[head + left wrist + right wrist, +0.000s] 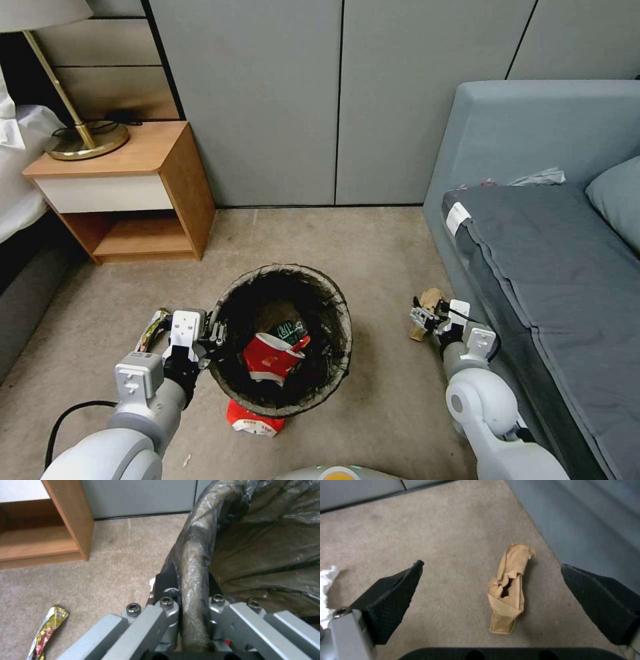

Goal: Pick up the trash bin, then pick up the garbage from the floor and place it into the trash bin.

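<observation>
Beige carpet floor (pixel 373 253), grey wall panels behind, wooden nightstand (pixel 127 193) on the left, grey sofa (pixel 553 267) on the right. Trash bin (pixel 283 337) mid-floor, dark liner, holding a crumpled red-and-white cup (pixel 270 357). Left hand (pixel 193 590) clamped on the bin rim. Right hand (pixel 490 587) spread wide above the brown paper (pixel 508 587) lying by the sofa. Yellow snack wrapper (pixel 46 632) on the carpet just beside the left hand.

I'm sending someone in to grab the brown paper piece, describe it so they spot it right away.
Go to the grey sofa and look at the carpet along its front edge. The brown paper lies there, directly under the open right hand. It is the only tan, crumpled, torn piece; the other litter is red, white or foil.
</observation>
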